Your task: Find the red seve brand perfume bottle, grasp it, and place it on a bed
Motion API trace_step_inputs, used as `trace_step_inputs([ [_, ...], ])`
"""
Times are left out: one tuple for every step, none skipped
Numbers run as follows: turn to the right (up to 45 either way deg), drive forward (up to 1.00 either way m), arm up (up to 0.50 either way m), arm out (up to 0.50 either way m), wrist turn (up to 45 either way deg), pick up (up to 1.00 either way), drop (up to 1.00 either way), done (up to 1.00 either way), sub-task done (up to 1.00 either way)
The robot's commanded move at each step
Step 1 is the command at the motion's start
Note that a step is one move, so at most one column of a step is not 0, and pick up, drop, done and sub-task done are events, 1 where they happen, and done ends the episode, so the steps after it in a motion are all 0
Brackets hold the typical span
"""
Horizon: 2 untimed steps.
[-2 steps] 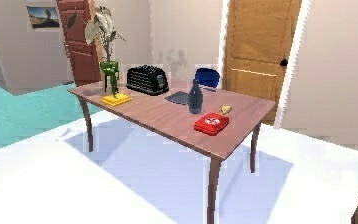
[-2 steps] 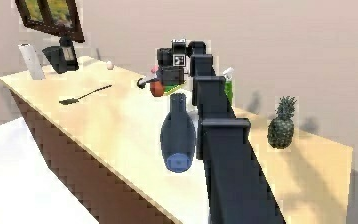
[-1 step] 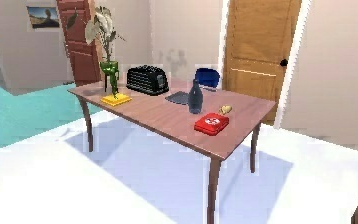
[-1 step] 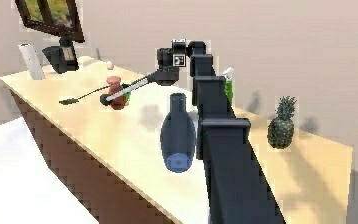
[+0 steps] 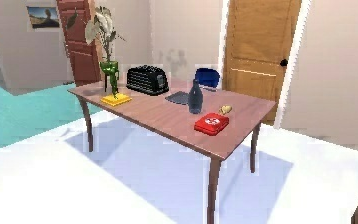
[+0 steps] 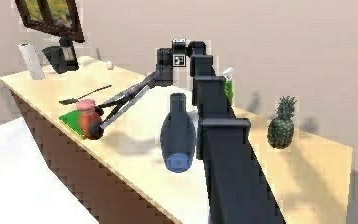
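Forward view: a brown wooden counter [image 5: 152,112] on legs is noted, with a flat red box-like thing [image 5: 212,123] toward its right end. The thing is not bottle-shaped, so it is not taken as the target.

Arm side view: on the cream-topped counter [image 6: 322,168] a green board [image 6: 73,119] is seen at left, with a small red rounded thing [image 6: 85,108] on it. This is judged the likeliest red perfume bottle, though the shape is unconfirmed. The thin dark fingers [image 6: 132,96] end at it. Whether anything is gripped cannot be told, as the thing rests on the board. A tall blue vase [image 6: 177,135] stands just beside the dark square arm [image 6: 227,150].

Step judged in hand: the grasp. Next called for: a lift clear of the board with the vase avoided, then a bed sought.
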Motion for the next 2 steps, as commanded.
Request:
trace_step_inputs([
  [0.0,0.00,0.00,0.00,-21.0,0.00,0.00,0.00,0.00],
  [0.0,0.00,0.00,-0.42,0.0,0.00,0.00,0.00,0.00],
])
